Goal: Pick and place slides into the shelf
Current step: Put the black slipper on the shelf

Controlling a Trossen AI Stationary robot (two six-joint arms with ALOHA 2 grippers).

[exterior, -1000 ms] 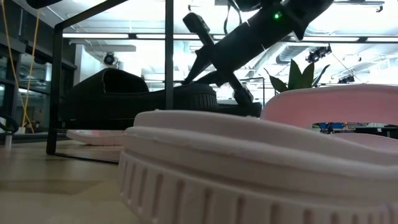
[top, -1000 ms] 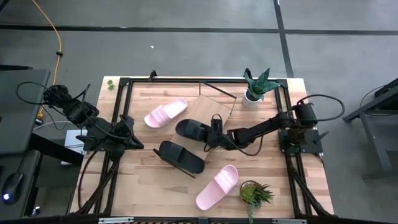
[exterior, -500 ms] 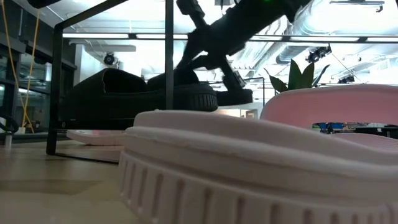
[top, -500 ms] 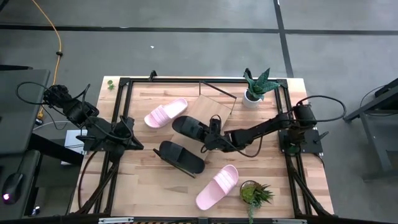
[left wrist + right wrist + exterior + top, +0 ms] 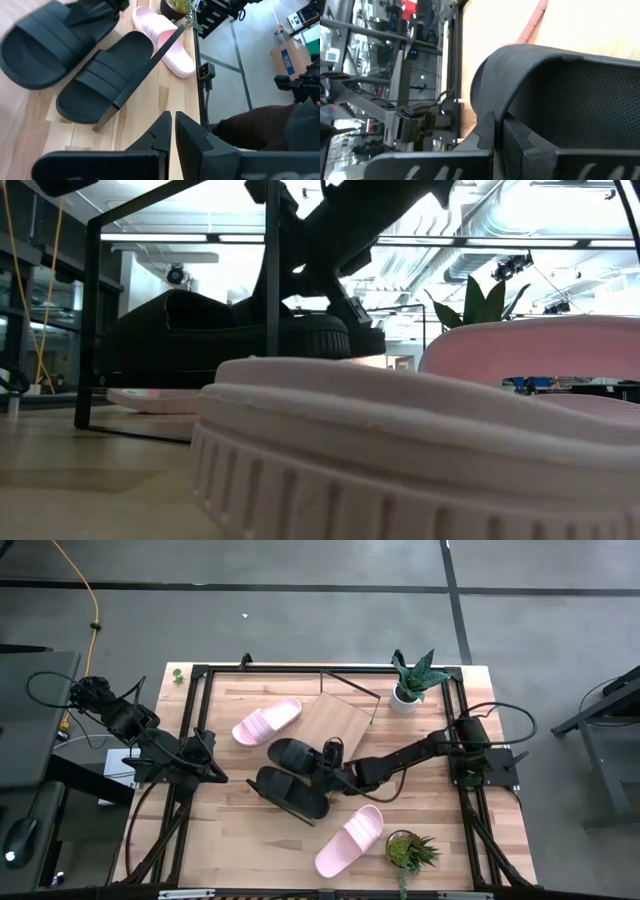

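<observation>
Two black slides lie mid-table. One [image 5: 295, 753] is in my right gripper [image 5: 330, 754], which reaches in from the right and is shut on it. The other [image 5: 290, 792] lies flat just nearer, also seen in the left wrist view [image 5: 105, 75]. One pink slide [image 5: 267, 723] rests left of the shelf [image 5: 340, 718], a light board on a thin black wire frame. The second pink slide [image 5: 350, 840] lies by the near edge and fills the low view [image 5: 400, 440]. My left gripper [image 5: 212, 772] waits shut at the left side, touching nothing. My right gripper pinches the black slide between its two fingers [image 5: 487, 132], at the edge of the wide strap [image 5: 492, 75] on the slide's right-hand end. It comes at it roughly level from the table's right. I cannot tell whether the slide is clear of the table.
A potted plant [image 5: 413, 680] stands at the far right corner and another [image 5: 410, 850] at the near right, beside the near pink slide. A black metal frame [image 5: 190, 720] runs around the table. Bare wood shows at the near left [image 5: 230, 840].
My right gripper has carried the black slide toward the table's left and a little nearer, over the shelf, until it is close beside the other black slide. In the low view the arm and slide rose, then shifted left. The left arm kept still.
</observation>
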